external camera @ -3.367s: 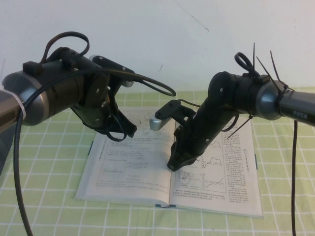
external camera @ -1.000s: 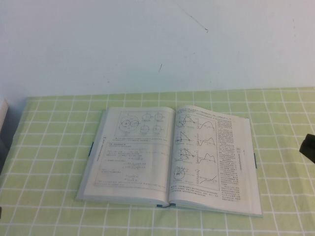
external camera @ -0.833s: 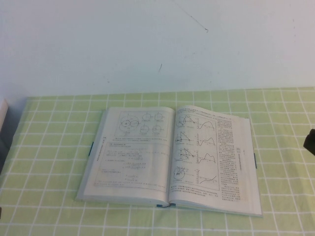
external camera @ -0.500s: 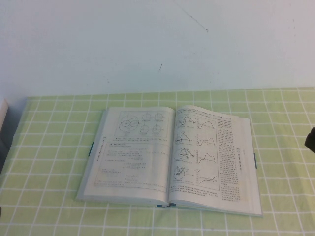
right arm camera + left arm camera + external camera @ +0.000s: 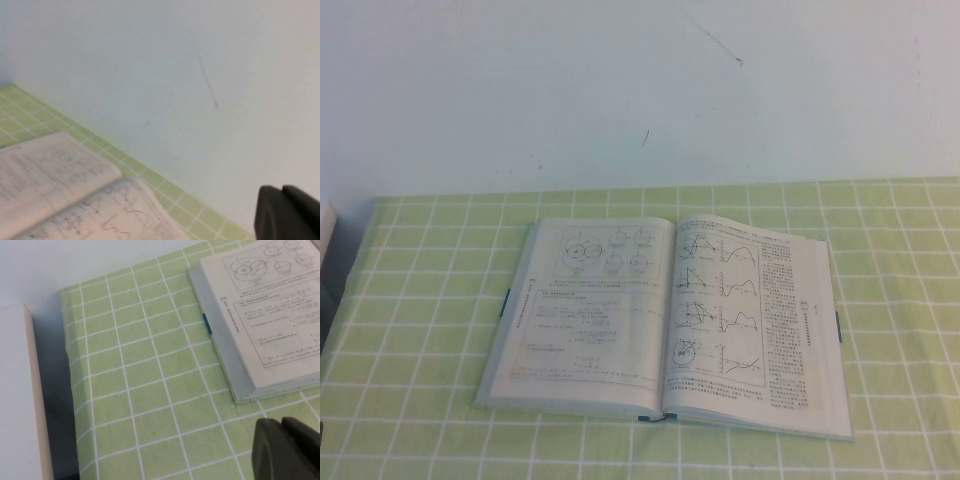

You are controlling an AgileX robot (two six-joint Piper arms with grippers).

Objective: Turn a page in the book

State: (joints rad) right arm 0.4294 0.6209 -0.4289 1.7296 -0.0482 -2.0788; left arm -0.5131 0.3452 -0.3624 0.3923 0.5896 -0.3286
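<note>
Now the book [image 5: 665,320] lies open; left hand [image 5: 286,450] and right hand [image 5: 286,212] are apart.

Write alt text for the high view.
The book lies open and flat on a green checked tablecloth before a white wall, the page with circular diagrams facing up on its left side. Neither gripper appears here.
</note>
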